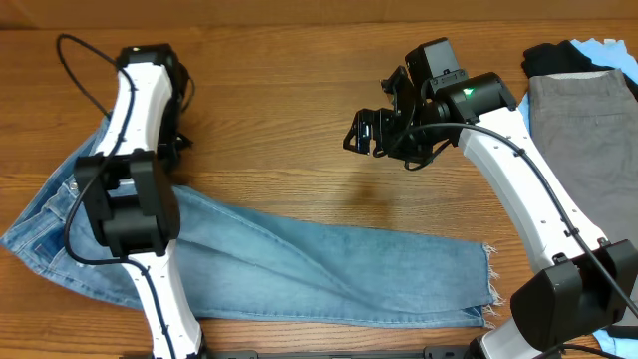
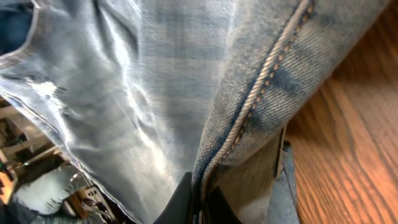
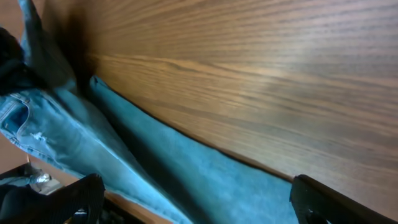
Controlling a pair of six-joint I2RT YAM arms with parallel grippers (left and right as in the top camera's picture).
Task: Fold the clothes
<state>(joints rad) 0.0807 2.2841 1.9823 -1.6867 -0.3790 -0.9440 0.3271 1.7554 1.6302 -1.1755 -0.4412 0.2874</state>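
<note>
Overhead, I cannot read the left gripper [image 2: 200,211]: the arm's housing covers it. Its wrist view shows the jaws closed on a stitched seam of the jeans [image 2: 155,93], with denim filling the frame. The right gripper [image 1: 364,132] hangs fully spread over the table [image 1: 299,70], holding nothing, and the jeans lie ahead of it, apart. Only the overhead view shows the frayed hem and a grey garment [image 1: 578,130], cut off.
</note>
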